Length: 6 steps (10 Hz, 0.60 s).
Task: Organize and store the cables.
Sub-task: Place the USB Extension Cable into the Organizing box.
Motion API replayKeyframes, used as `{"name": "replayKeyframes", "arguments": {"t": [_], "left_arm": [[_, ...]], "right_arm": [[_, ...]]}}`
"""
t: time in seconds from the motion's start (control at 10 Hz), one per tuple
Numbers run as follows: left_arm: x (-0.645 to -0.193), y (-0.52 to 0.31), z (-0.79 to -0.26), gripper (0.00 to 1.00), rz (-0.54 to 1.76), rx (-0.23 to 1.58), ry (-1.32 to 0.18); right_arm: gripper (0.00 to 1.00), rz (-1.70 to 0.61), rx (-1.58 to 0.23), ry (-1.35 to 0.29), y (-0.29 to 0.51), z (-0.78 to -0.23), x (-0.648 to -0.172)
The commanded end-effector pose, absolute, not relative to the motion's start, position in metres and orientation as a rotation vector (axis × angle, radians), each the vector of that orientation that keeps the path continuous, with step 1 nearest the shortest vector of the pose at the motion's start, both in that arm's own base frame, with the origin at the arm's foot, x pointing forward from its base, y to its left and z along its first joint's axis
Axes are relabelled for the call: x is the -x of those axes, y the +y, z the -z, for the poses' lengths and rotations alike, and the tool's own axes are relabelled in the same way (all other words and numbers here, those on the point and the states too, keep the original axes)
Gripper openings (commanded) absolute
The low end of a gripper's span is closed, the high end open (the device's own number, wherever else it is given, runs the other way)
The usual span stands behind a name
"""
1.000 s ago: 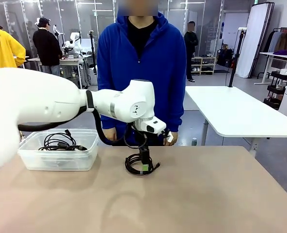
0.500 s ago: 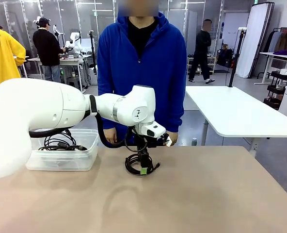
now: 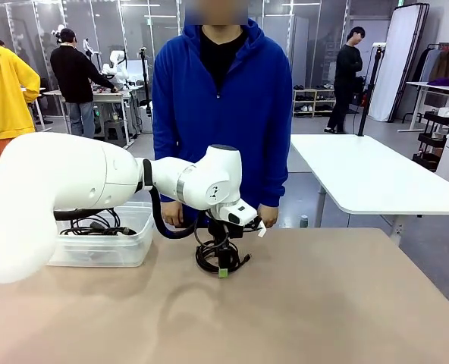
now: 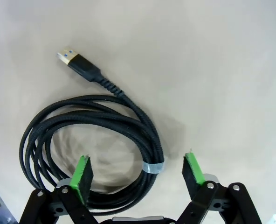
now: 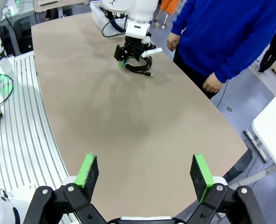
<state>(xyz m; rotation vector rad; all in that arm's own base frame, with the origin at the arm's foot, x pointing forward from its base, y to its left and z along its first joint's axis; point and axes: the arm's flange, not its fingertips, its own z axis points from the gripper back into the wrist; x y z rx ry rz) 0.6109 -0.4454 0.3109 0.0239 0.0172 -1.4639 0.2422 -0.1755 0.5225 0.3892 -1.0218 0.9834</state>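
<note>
Cable coil (image 4: 91, 149) between spread left end effector (image 4: 138, 172) pads.

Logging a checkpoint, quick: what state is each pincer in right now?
Left pincer: open, jaws straddling one side of the coiled black cable on the table, not gripping yet.
Right pincer: open, empty, above the table.

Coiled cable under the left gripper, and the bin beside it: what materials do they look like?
Coiled cable: black braided fabric jacket, judging by the woven texture; matte. Its USB plug looks like shiny metal in a black moulded plastic housing. A pale translucent band, probably plastic or tape, ties the coil.
Bin: clear, slightly frosted plastic; the cables inside show through its wall.
</note>
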Motion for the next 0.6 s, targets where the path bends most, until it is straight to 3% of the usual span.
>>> {"name": "replayKeyframes", "arguments": {"t": [0.0,0.1,0.2,0.3,0.5], "left_arm": [[-0.6028,-0.4404,-0.3091,0.41,1.466,-0.072,0.0],[-0.6029,-0.4408,-0.3064,0.0,1.475,-0.079,-0.012],[-0.6041,-0.4416,-0.3062,0.36,1.472,-0.079,-0.029],[-0.6027,-0.4409,-0.3065,0.0,1.465,-0.081,-0.032],[-0.6022,-0.4411,-0.311,0.0,1.472,-0.053,-0.021]], "right_arm": [[1.0,-0.996,-0.387,-1.03,-0.1762,-0.5223,-0.241],[1.0,-0.996,-0.387,-1.03,-0.1762,-0.5223,-0.241],[1.0,-0.996,-0.387,-1.03,-0.1762,-0.5223,-0.241],[1.0,-0.996,-0.387,-1.03,-0.1762,-0.5223,-0.241],[1.0,-0.996,-0.387,-1.03,-0.1762,-0.5223,-0.241]]}}
